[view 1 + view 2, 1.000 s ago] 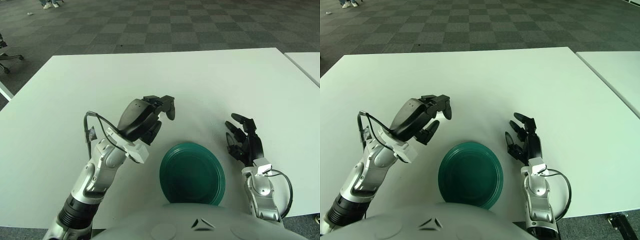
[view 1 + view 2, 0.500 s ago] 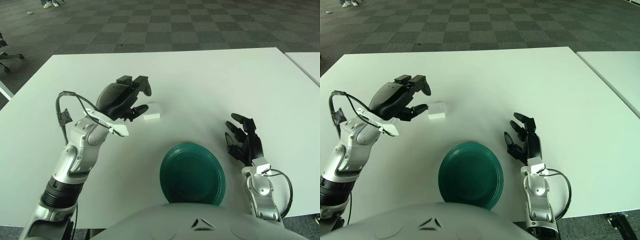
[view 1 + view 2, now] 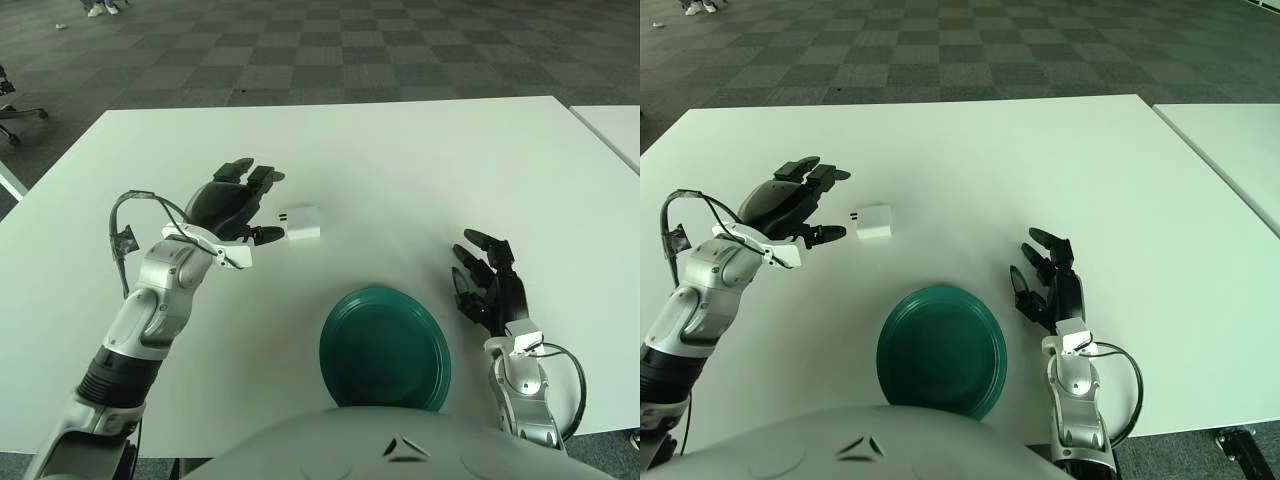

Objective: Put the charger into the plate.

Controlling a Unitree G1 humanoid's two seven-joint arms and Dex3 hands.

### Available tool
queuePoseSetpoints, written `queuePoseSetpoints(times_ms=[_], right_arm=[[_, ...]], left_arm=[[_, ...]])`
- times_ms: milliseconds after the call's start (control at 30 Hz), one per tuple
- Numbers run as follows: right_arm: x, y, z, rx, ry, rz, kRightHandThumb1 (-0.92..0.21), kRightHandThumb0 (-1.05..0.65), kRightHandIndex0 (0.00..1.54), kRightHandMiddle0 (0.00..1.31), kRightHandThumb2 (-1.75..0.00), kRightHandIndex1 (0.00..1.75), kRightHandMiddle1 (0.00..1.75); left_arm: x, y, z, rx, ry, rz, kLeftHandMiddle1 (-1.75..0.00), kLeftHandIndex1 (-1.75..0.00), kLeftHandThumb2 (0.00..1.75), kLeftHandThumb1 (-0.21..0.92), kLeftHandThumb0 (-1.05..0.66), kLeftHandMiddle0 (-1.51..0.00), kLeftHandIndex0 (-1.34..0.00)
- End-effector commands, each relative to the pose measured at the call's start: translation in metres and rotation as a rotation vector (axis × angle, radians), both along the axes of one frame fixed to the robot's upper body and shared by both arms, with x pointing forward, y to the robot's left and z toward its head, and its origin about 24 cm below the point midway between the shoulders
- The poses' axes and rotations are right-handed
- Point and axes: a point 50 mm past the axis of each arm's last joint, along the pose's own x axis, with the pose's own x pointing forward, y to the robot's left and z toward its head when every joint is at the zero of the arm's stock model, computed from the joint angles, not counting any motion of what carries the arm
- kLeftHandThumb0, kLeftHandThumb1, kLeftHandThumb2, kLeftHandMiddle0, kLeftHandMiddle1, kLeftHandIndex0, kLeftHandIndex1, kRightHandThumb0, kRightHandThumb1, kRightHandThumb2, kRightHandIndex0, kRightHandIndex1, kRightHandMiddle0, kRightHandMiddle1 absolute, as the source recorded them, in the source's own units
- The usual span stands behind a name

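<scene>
A small white charger (image 3: 303, 221) lies on the white table (image 3: 400, 170), its prongs pointing left. My left hand (image 3: 243, 203) is open just left of it, fingers spread, thumb tip close to the charger but apart from it. The dark green plate (image 3: 385, 347) sits empty near the table's front edge, in front of and to the right of the charger. My right hand (image 3: 487, 285) rests open at the front right, beside the plate. The charger also shows in the right eye view (image 3: 874, 221).
A second white table (image 3: 615, 125) stands at the far right. An office chair base (image 3: 15, 112) shows at the far left on the dark carpet floor. My own grey body (image 3: 380, 445) fills the bottom middle.
My left hand has moved left and away from above the charger, uncovering it, and its fingers have opened and spread beside it. The right hand has stayed still.
</scene>
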Motion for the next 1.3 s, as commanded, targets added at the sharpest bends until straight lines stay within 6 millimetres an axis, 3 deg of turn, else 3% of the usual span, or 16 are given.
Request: queuePoseSetpoints(times_ms=[0,233,833,1267], right_arm=[[-0.012,-0.002,-0.024,0.022,0.129,-0.003,-0.82,-0.45,0.47,0.0,-0.59,0.14,0.95],[-0.012,-0.005,-0.026,0.019,0.118,0.002,-0.82,-0.48,0.46,0.0,-0.59,0.14,0.95],[-0.013,-0.002,-0.023,-0.001,0.147,0.002,-0.84,-0.49,0.43,0.0,-0.59,0.15,0.92],[-0.015,0.0,-0.022,0.001,0.136,0.004,-0.84,-0.48,0.45,0.0,-0.58,0.17,0.92]], left_arm=[[0.011,0.005,-0.004,0.044,0.014,-0.002,0.0,-0.66,0.4,0.92,-1.05,0.0,0.0],[0.024,0.011,-0.017,0.083,0.071,-0.001,0.0,-0.64,0.38,0.92,-1.05,0.0,0.0],[0.042,0.012,-0.037,0.026,0.175,0.04,0.0,-0.27,0.23,0.92,-1.05,0.0,0.0],[0.052,0.002,-0.042,-0.03,0.224,0.101,-0.02,-0.3,0.17,0.92,-1.05,-0.04,0.0]])
